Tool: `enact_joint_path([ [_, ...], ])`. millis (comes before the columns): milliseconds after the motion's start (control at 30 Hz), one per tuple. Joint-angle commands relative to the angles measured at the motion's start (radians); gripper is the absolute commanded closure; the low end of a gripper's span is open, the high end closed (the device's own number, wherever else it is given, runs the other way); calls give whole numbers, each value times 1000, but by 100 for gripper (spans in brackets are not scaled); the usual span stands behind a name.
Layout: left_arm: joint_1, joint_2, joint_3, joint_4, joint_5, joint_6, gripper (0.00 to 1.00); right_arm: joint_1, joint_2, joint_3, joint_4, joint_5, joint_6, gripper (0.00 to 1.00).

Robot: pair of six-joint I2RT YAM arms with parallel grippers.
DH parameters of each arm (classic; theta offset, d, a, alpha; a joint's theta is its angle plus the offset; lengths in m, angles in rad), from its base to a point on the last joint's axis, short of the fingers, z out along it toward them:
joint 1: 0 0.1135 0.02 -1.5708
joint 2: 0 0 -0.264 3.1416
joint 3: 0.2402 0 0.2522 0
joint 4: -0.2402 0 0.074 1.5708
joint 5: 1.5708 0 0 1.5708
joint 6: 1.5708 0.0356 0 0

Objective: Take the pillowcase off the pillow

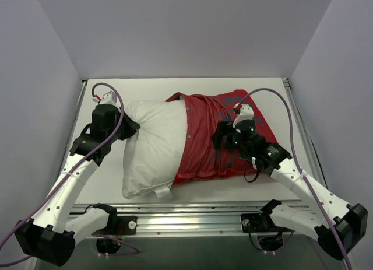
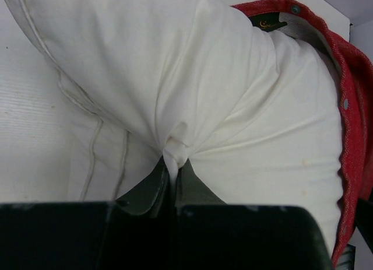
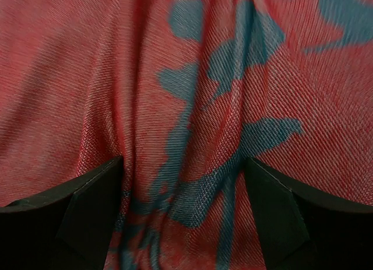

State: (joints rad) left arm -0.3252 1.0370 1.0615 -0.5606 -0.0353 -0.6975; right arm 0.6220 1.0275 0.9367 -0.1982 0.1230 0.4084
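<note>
The white pillow point(image 1: 152, 146) lies across the table, its left half bare and its right half inside the red pillowcase point(image 1: 204, 141). My left gripper point(image 1: 127, 129) is shut on a pinch of the pillow's white cover at its left end; the left wrist view shows the fold caught between the closed fingers point(image 2: 175, 168). The pillowcase's snap-lined edge point(image 2: 349, 107) runs down the right of that view. My right gripper point(image 1: 221, 137) rests on top of the pillowcase, open. In the right wrist view its fingers point(image 3: 87, 206) stand wide apart with gathered red and grey-blue cloth point(image 3: 192, 107) between them.
A white tag point(image 1: 164, 193) sticks out of the pillow's near edge. Grey walls close in the table point(image 1: 105, 188) on the left, back and right. A metal rail point(image 1: 192, 214) runs along the near edge by the arm bases.
</note>
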Motion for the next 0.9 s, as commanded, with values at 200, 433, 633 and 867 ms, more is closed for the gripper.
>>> enact_joint_path([
  [200,40,110,121,183,-153,69,98,-232,144,-227,322,-189,84,28],
  [433,58,204,173,189,-75,93,66,-252,348,-75,442,-197,66,28],
  [633,58,77,109,50,-74,81,9,-246,445,5,513,-201,86,28],
  [867,41,-136,-60,-158,141,73,6,-220,523,54,540,-206,64,27],
])
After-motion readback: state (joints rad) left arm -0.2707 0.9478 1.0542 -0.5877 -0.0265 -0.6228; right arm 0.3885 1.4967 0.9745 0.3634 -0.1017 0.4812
